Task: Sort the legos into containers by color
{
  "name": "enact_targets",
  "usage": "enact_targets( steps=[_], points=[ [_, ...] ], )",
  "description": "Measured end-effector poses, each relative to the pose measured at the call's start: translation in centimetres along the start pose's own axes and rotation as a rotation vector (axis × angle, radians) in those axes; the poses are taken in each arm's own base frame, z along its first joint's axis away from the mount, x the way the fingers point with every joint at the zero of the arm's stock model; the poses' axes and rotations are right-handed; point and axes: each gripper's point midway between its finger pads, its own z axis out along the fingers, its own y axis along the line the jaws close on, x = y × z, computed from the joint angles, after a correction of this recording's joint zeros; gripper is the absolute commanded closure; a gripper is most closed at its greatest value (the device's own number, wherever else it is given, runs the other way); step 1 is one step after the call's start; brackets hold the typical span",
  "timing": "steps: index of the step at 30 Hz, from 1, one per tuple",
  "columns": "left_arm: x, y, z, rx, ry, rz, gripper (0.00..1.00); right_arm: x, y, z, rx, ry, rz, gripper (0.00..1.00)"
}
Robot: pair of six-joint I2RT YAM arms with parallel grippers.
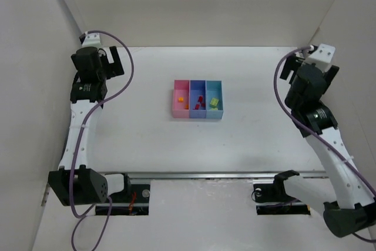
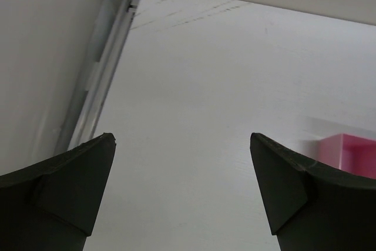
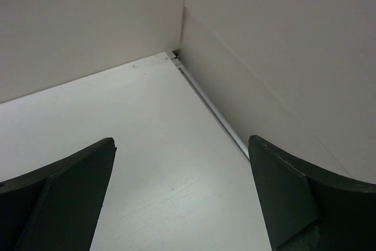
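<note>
Three joined bins stand mid-table in the top view: pink [image 1: 178, 110], medium blue [image 1: 196, 85] and light blue [image 1: 214, 113]. An orange-yellow lego [image 1: 181, 99] lies in the pink bin, several small red legos [image 1: 199, 104] in the medium blue bin, a yellow-green lego [image 1: 214, 103] in the light blue bin. My left gripper [image 1: 109, 62] is raised at the far left, open and empty; in its wrist view [image 2: 182, 139] a pink bin corner [image 2: 346, 154] shows at right. My right gripper [image 1: 292, 66] is raised at the far right, open and empty [image 3: 181, 140].
White walls enclose the table on the left, back and right. A wall-floor seam [image 2: 97, 74] runs close to the left gripper, and another seam [image 3: 211, 107] runs close to the right gripper. A metal rail [image 1: 205, 174] crosses the near table edge by the arm bases.
</note>
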Motion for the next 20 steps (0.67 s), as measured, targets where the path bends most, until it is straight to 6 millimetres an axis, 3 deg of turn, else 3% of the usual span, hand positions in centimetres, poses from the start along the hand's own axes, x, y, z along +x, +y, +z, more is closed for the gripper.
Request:
enact_targets(
  steps=[6, 11, 20],
  points=[
    [0.6, 3.4, -0.9, -0.161, -0.019, -0.010, 0.01, 1.6, -3.3, -2.7, 0.031, -0.017, 0.033, 0.00],
    [0.7, 4.5, -2.3, -0.219, -0.048, -0.013, 0.01, 1.7, -4.3, -3.4, 0.065, -0.019, 0.105, 0.00],
    [1.1, 5.5, -4.3, -0.248, -0.081, -0.022, 0.01, 3.9, -4.9, -3.9, 0.108, 0.061, 0.145, 0.00]
  ],
)
